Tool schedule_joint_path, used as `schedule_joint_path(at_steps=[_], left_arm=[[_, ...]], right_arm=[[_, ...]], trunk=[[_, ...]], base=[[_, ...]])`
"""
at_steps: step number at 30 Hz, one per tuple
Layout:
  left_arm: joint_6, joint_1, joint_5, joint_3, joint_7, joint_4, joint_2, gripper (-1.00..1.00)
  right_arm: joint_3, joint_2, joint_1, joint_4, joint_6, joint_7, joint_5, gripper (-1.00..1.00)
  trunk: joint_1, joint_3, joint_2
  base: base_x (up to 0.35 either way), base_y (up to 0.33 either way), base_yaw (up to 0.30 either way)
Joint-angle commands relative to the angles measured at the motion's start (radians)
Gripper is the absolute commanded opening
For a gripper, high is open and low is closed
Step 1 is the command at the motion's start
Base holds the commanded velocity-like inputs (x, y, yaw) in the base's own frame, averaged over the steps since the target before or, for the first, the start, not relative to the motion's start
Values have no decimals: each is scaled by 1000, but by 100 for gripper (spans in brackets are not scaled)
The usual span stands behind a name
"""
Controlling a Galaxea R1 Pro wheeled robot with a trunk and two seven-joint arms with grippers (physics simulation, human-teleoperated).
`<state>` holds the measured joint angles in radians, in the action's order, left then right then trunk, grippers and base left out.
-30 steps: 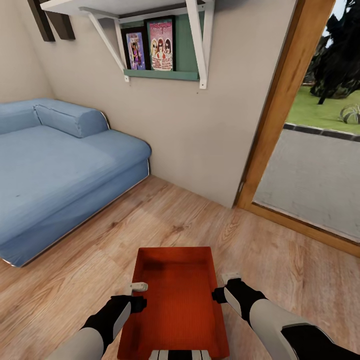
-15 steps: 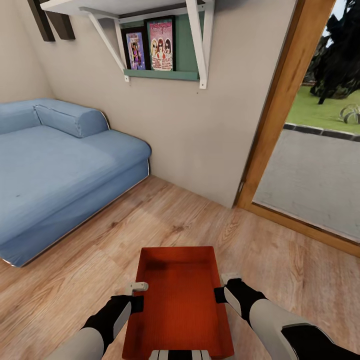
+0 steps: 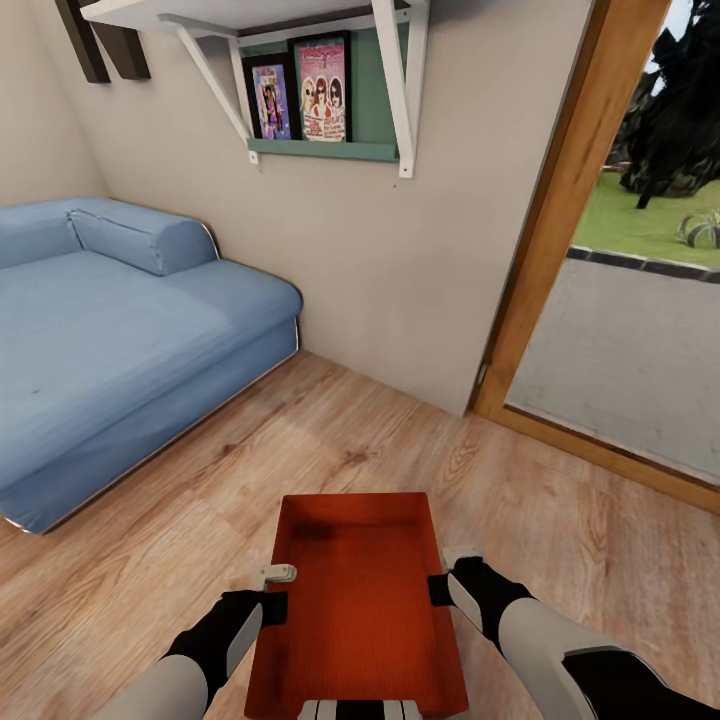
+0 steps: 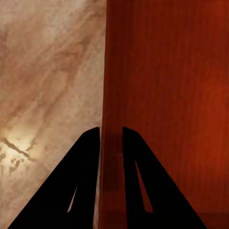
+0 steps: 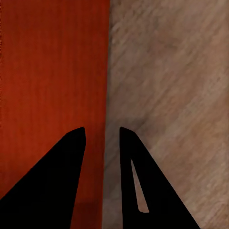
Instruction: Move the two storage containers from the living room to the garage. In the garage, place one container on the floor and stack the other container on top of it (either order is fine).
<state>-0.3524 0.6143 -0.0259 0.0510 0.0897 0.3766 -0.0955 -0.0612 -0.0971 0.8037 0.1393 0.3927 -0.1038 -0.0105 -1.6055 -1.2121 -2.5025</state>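
Bin (image 3: 358,610) hangs between both grippers above the plank floor (image 3: 600,540). Left gripper (image 4: 111,143) pinches the bin's left wall (image 4: 110,71), one finger on each side; right gripper (image 5: 102,143) straddles the right wall (image 5: 106,71), narrow, with a slight gap showing. Sofa (image 3: 110,350) lies ahead to the left gripper's side, well apart; wall (image 3: 400,270) ahead; doorway (image 3: 620,370) open ahead-right.

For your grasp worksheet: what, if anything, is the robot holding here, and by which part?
One storage container, held by its two long side walls: the left gripper straddles the left wall and the right gripper the right wall.
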Motion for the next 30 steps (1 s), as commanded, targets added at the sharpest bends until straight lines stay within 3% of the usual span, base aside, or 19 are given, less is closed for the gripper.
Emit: schedule_joint_path(at_steps=[1,9,17,23,30], left_arm=[[-8,0,19,4,10,2,0,-100],[-7,0,19,4,10,2,0,-100],[-7,0,20,4,10,2,0,-100],[-7,0,19,4,10,2,0,-100],[-5,0,19,4,10,2,0,-100]], right_arm=[[-20,2,0,2,9,-8,28,-100],[-20,2,0,2,9,-8,27,-100],[-20,2,0,2,8,-8,28,-100],[-20,2,0,2,8,-8,27,-100],[-20,2,0,2,8,-8,27,-100]], trunk=[[0,-1,0],[3,22,1],[3,22,1],[6,46,3],[29,64,45]], base=[[0,0,0],[0,0,0],[0,0,0],[0,0,0],[0,0,0]])
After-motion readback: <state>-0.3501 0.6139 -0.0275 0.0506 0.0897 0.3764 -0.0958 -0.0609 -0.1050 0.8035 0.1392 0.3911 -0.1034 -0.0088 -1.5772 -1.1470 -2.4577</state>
